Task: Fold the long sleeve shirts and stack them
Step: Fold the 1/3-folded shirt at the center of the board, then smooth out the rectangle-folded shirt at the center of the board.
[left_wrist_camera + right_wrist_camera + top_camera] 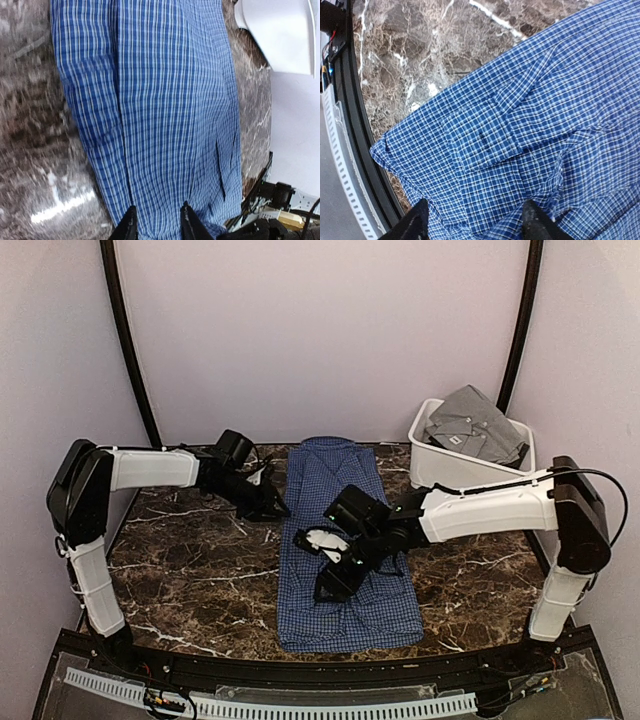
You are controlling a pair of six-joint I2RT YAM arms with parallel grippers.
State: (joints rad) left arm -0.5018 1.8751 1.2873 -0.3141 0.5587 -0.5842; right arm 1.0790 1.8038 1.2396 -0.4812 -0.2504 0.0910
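The blue shirt [390, 610] lies flat down the middle of the table [190, 580], collar toward the far edge and hem near the near edge. Its sides appear already turned in, so it makes a long narrow strip. The grey shirt [475, 425] sits crumpled in the bin [430, 465] at the far right corner.

The right gripper [328, 585] hangs over the strip's near half with its jaws wide apart and nothing between them. The left gripper [268, 502] sits at the shirt's left edge, about halfway along. Its jaws stand a little apart, and they pinch no cloth.

The step in hand looks like the lengthwise fold, hem to collar. To do it well, each gripper should take one near corner of the hem, catching every layer so the tucked sides do not spill out. The cloth should be lifted only slightly, carried straight toward the far edge and laid square on the collar end. The sleeve cuff shows slight puckers nearby, and these want smoothing first.

The sleeves are folded over the shirt's body. The arm covers the shirt's middle in the top view. The left wrist view is blurred at its left side, and both wrist views show the fingertips at the bottom edge.
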